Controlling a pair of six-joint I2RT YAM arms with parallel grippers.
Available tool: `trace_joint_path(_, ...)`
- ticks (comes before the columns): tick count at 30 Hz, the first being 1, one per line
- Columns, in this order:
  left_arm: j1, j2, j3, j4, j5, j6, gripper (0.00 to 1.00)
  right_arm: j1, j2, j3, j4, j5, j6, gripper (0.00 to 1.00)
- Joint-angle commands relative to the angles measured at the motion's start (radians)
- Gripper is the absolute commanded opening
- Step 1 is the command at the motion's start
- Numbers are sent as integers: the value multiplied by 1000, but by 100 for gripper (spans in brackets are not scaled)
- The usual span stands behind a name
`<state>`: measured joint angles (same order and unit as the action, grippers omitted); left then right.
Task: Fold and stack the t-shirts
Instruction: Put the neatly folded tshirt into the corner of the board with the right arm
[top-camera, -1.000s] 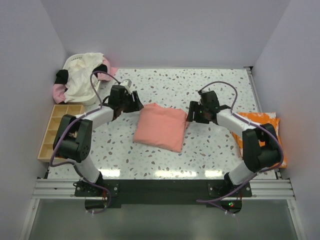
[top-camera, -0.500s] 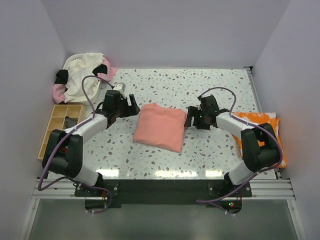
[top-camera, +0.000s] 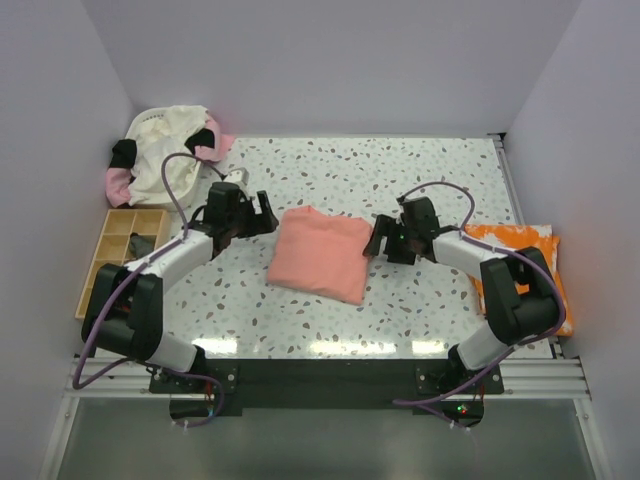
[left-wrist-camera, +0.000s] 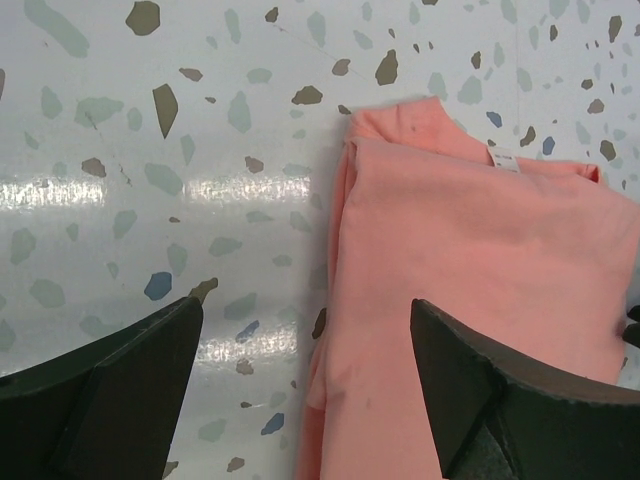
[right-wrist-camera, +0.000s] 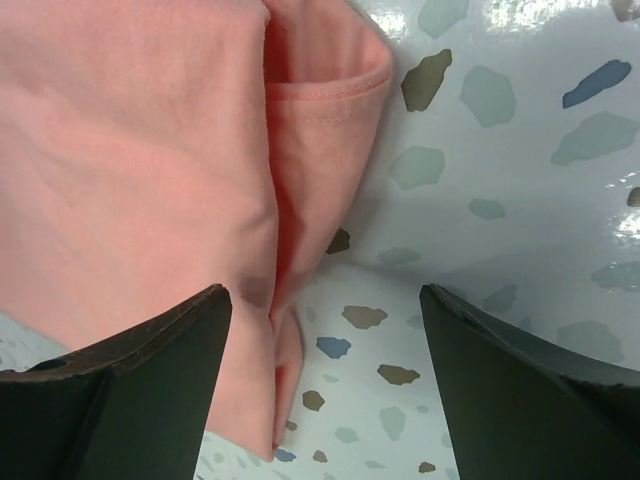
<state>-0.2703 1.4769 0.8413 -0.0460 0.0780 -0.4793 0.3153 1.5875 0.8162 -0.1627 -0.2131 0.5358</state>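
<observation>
Both arms are reaching in low over the speckled desk, and the folded salmon-pink t-shirt (top-camera: 320, 255) is lying flat between them. The left tool (top-camera: 266, 213) is hanging with its jaws spread wide and empty, the shirt's edge running under the gap and out beyond one finger. The right tool (top-camera: 378, 240) is gaping just as wide, holding nothing, with a sleeve hem just ahead of it.

What is worrying me is the layering. The folded edges are sitting loose (you can see them stepped in both wrist views), so a pinch that is catching only the top layer would, I think, be peeling the fold open on the lift. The desk is looking glossy too, so a push could be sliding the bundle instead of gathering it.

Room is opening up ahead of both tools, toward the back wall. Behind the right tool, the orange splotched t-shirt (top-camera: 520, 240) is lying at the desk's edge beneath that arm's elbow. Outside the left tool, a wooden compartment tray (top-camera: 110, 260) and a cream-and-pink heap (top-camera: 165, 160) are crowding the corner.
</observation>
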Motion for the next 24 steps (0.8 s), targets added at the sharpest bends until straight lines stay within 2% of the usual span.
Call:
trace_joint_path(1, 6, -9, -28, 28, -12, -4, 90, -1, -9, -48, 123, -84, 81, 81)
trace_joint_path(8, 6, 48, -24, 63, 3, -19, 90, 13, 68, -68, 204, -141, 110, 81)
trace_joint_path(10, 5, 91, -18, 90, 11, -25, 90, 65, 101, -40, 181, -138, 115, 81)
trace_joint_path(18, -10, 194, -57, 166, 51, -68, 83, 223, 109, 5, 71, 44, 170, 81)
trace_joint_path(24, -70, 215, -84, 199, 55, -96, 77, 321, 158, 17, 130, 118, 254, 76)
